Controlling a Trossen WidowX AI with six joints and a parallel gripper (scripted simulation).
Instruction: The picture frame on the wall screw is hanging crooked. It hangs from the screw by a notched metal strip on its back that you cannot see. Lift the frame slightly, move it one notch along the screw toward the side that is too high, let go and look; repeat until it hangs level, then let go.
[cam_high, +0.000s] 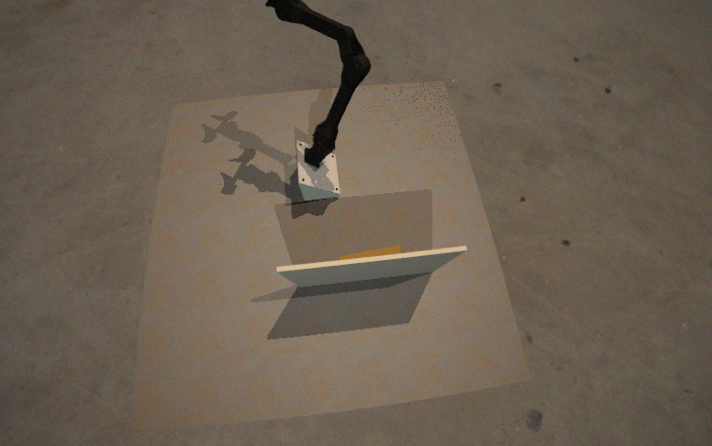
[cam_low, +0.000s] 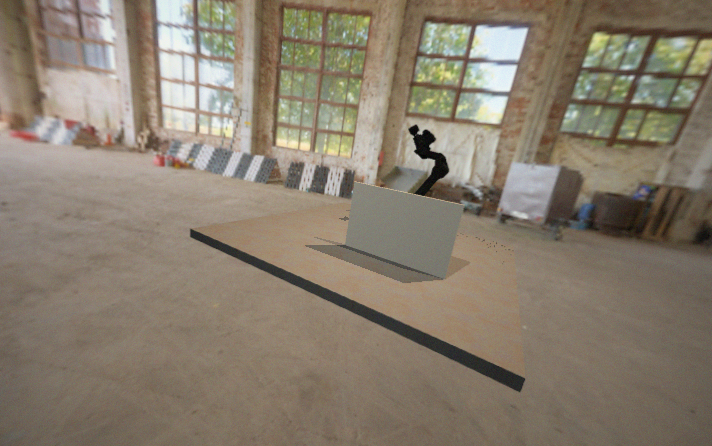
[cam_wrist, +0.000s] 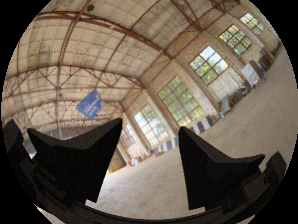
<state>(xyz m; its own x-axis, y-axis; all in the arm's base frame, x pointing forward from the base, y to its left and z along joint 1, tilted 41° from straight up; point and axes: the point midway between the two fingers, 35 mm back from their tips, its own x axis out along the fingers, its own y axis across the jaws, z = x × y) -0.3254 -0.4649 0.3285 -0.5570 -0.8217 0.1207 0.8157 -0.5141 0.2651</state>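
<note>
The wall panel (cam_high: 325, 271) (cam_low: 401, 231) stands upright, its blank back toward the top and exterior views. An orange strip (cam_high: 372, 253), which looks like the top of the picture frame, shows behind the panel's upper edge in the top view. More of it shows at its right end than at its left. The rest of the frame, the screw and the notched strip are hidden. My gripper (cam_wrist: 151, 126) is open partway, with nothing between its fingers in the wrist view. The raised arm (cam_high: 357, 63) (cam_low: 441, 165) is on the far side of the panel, and the gripper is well away from the frame.
The arm's white mounting plate (cam_high: 325, 181) sits on a block behind the panel. Both stand on a tan board (cam_high: 210, 357) (cam_low: 472, 315) with a dark front edge. Shadows of the arm and panel fall across the board. The wrist view faces the hall's windows and roof.
</note>
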